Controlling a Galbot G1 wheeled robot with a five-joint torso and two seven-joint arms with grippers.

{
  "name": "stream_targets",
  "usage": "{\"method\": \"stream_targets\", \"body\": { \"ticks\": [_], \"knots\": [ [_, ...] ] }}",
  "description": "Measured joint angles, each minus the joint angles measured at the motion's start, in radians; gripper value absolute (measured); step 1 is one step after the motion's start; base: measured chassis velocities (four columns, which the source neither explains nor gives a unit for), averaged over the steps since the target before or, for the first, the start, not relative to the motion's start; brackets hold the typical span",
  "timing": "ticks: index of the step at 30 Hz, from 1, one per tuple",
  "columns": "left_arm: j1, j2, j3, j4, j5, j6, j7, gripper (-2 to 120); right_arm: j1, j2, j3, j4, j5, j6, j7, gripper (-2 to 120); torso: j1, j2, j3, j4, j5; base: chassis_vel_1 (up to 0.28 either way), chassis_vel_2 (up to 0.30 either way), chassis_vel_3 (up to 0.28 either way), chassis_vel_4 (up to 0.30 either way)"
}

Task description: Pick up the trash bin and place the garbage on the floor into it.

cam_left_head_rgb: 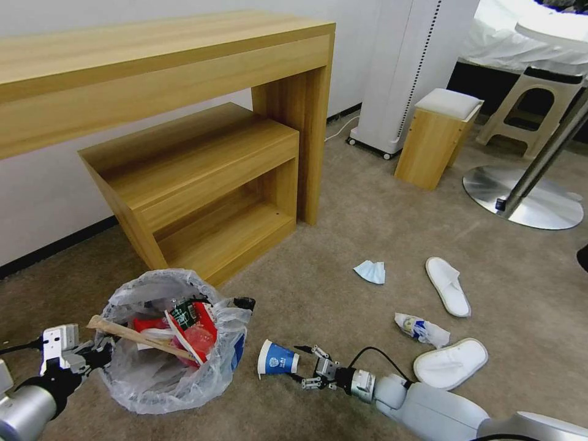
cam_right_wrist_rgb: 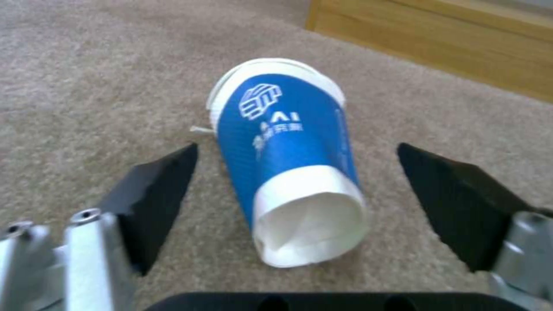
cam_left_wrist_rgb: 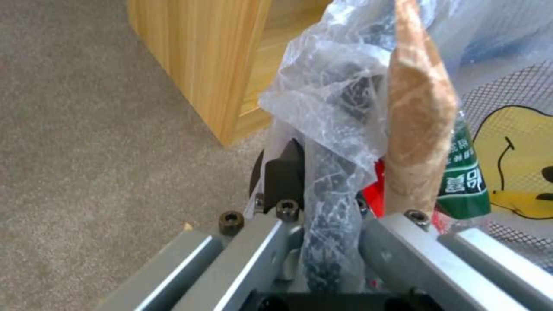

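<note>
Your left gripper (cam_left_head_rgb: 101, 354) clenched on rim of trash bin (cam_left_head_rgb: 162, 367), bin beside wooden shelf unit (cam_left_head_rgb: 202, 190), holding red wrappers (cam_left_head_rgb: 196, 334) and wooden stick (cam_left_head_rgb: 138, 337). Your right gripper (cam_left_head_rgb: 304, 366) spread wide, fingers (cam_right_wrist_rgb: 155, 203) flanking blue-white paper cup (cam_left_head_rgb: 277, 358) lying on beige floor (cam_left_head_rgb: 343, 257), not touching. Mask (cam_left_head_rgb: 370, 271), slippers (cam_left_head_rgb: 448, 286) farther right.
</note>
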Motion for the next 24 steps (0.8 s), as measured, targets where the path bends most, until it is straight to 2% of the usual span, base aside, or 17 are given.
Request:
{"method": "stream_targets", "body": {
  "ticks": [5,22,24],
  "knots": [
    [0.001,0.0,-0.001,-0.004,-0.004,0.0,0.0,0,0.007,0.034,-0.01,-0.029,0.001,0.0,-0.001,100,0.0,0.0,0.0,0.0001,0.0,0.0,0.0,0.0,0.0],
    [0.005,-0.001,-0.002,-0.007,-0.004,-0.005,0.0,0,0.0,0.081,-0.008,-0.104,0.002,-0.001,-0.005,100,0.0,0.0,0.0,0.0,0.0001,0.0,0.0,0.0,0.0],
    [0.005,-0.002,0.001,-0.007,-0.004,-0.007,0.0,0,-0.006,0.08,-0.003,-0.11,0.001,-0.001,-0.006,95,0.0,0.0,0.0,0.0001,0.0002,0.0,0.0,0.0,0.0]
  ]
}}
